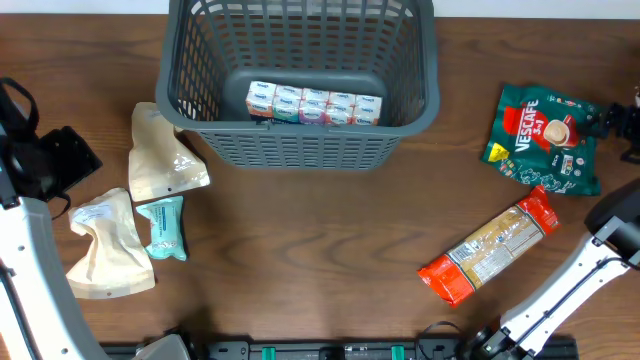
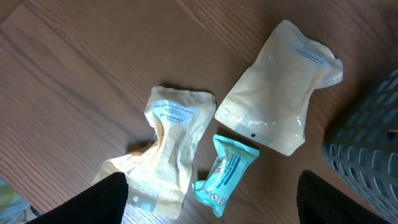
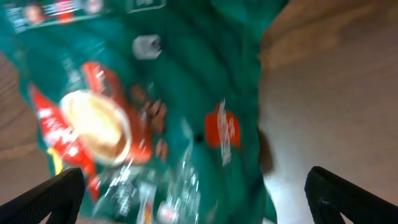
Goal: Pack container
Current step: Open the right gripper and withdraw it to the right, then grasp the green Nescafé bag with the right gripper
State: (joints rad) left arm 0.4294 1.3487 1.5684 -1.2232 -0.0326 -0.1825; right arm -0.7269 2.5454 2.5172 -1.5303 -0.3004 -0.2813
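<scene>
The container [image 1: 300, 128], a dark grey lattice basket, stands at the back centre and holds a row of small cartons [image 1: 314, 104]. Its corner shows in the left wrist view [image 2: 367, 143]. My left gripper [image 2: 211, 180] is open and empty, above a teal packet [image 2: 225, 173] and two beige pouches [image 2: 168, 146] [image 2: 277, 87]. In the overhead view it is at the far left [image 1: 58, 160]. My right gripper [image 3: 196, 190] is open and empty, close over the green coffee bag [image 3: 186, 93], which looks blurred. It sits at the right edge [image 1: 618, 120] beside that bag [image 1: 545, 135].
A pasta packet with red ends [image 1: 490, 247] lies at the front right. The two beige pouches [image 1: 160, 155] [image 1: 108, 245] and the teal packet [image 1: 163, 227] lie left of the container. The table is brown wood.
</scene>
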